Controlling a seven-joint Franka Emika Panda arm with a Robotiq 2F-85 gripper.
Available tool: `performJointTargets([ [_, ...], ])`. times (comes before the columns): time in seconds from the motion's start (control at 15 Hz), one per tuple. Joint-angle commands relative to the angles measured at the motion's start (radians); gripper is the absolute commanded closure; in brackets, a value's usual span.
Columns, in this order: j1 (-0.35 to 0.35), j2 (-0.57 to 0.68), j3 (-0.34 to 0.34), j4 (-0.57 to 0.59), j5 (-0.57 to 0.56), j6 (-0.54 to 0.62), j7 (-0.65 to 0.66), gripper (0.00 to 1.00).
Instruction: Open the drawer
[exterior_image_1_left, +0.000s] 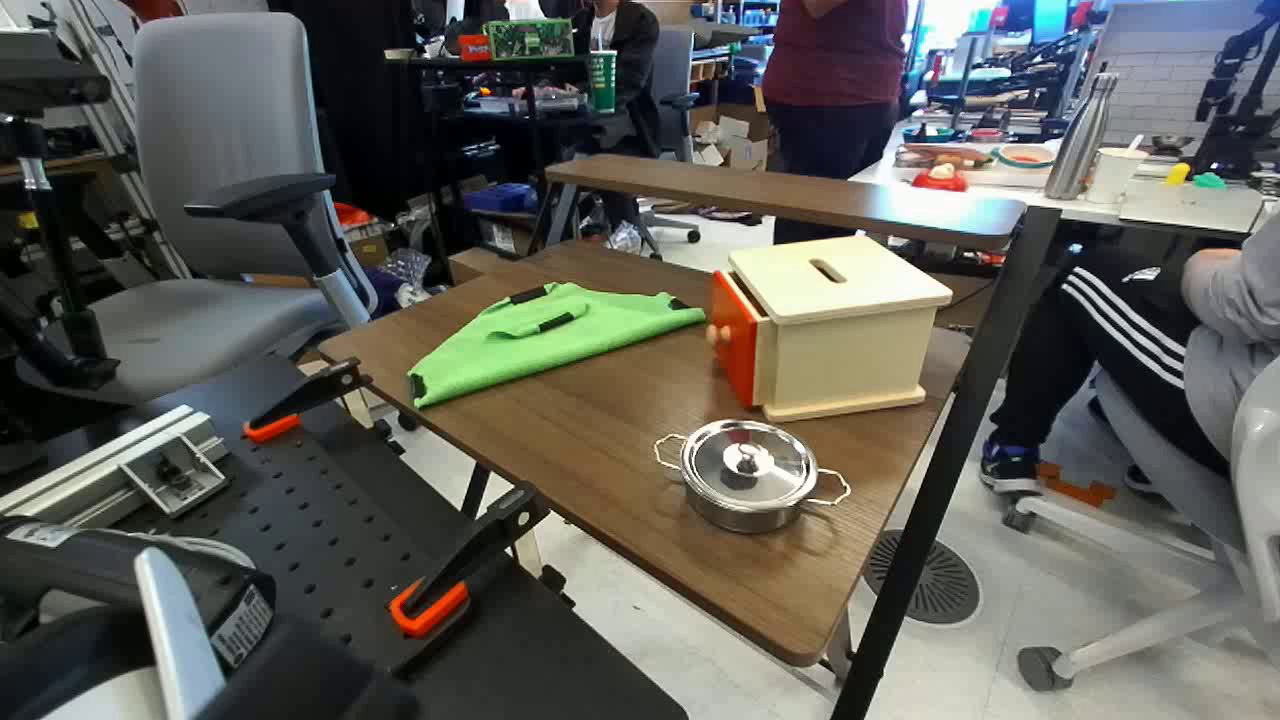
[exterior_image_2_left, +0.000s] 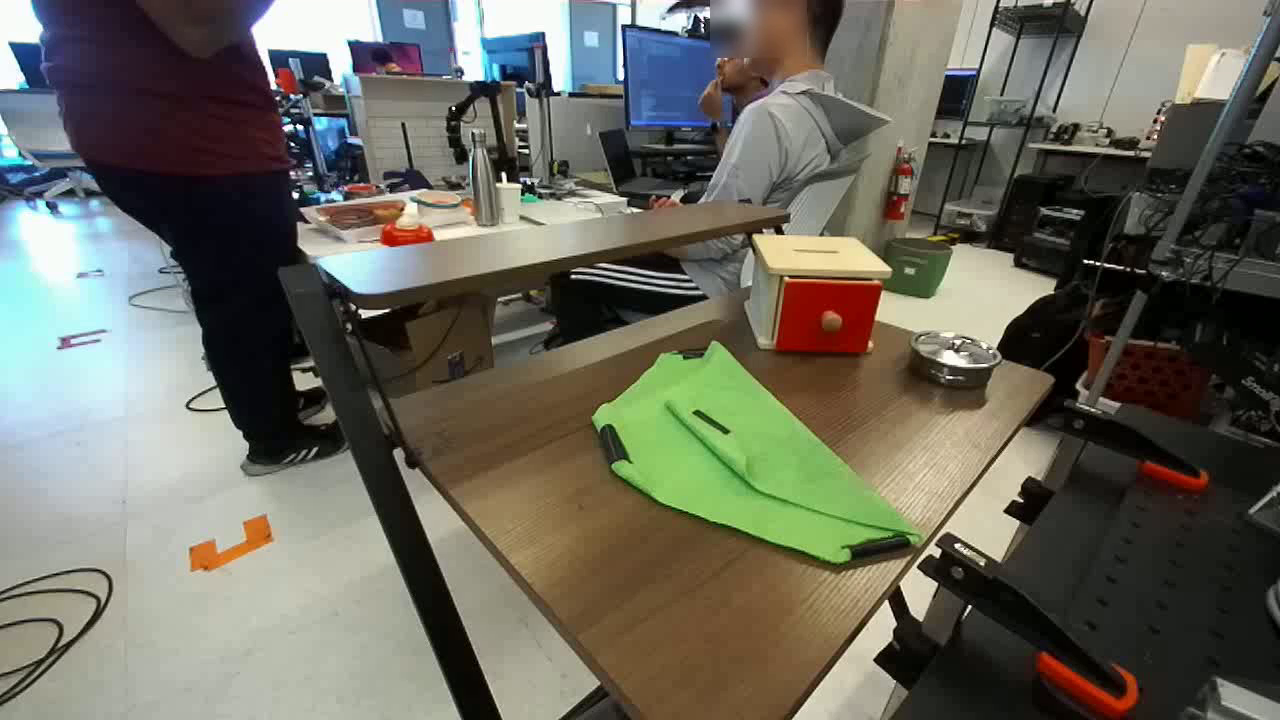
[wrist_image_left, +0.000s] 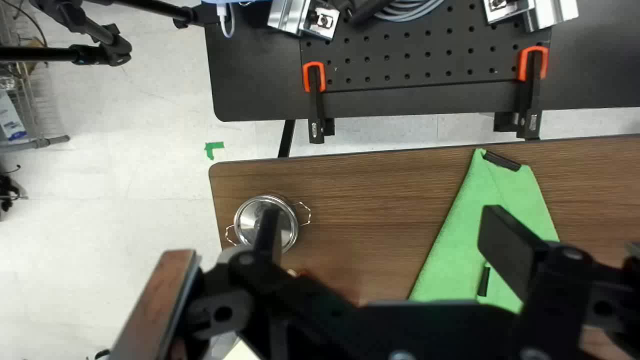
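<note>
The drawer has an orange-red front (exterior_image_1_left: 733, 345) with a round wooden knob (exterior_image_1_left: 716, 336). It belongs to a pale wooden box (exterior_image_1_left: 850, 355) with a dark slot in its top, and it also shows in an exterior view (exterior_image_2_left: 800, 325). The front stands a little out from the box, with a pale strip behind it. My gripper (wrist_image_left: 385, 215) is open in the wrist view, with nothing between its fingers, above the table. Only a sliver of the drawer's front (wrist_image_left: 303, 273) shows past the left finger; the gripper hides the rest. The gripper is outside both exterior views.
A lidded steel pot (exterior_image_1_left: 750, 475) stands near the drawer. A green cloth (exterior_image_2_left: 740, 470) lies in front of the box. A raised shelf (exterior_image_1_left: 780, 190) runs along one side of the brown table (exterior_image_1_left: 620, 400). Black clamps with orange pads (exterior_image_1_left: 430, 608) sit on the black bench's edge.
</note>
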Motion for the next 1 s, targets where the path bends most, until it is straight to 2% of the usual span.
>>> performJointTargets([
  [0.0, 0.013, 0.001, -0.011, 0.002, -0.006, -0.003, 0.006, 0.00],
  [0.2, 0.013, 0.001, -0.011, 0.002, -0.006, -0.003, 0.006, 0.00],
  [0.33, 0.009, 0.023, -0.003, -0.016, 0.008, 0.042, 0.060, 0.00],
  [0.47, 0.018, 0.035, -0.007, -0.051, 0.046, 0.125, 0.096, 0.00],
  [0.67, 0.012, 0.116, 0.000, -0.063, 0.121, 0.227, 0.187, 0.00],
  [0.93, -0.015, 0.261, 0.012, -0.053, 0.110, 0.390, 0.311, 0.00],
])
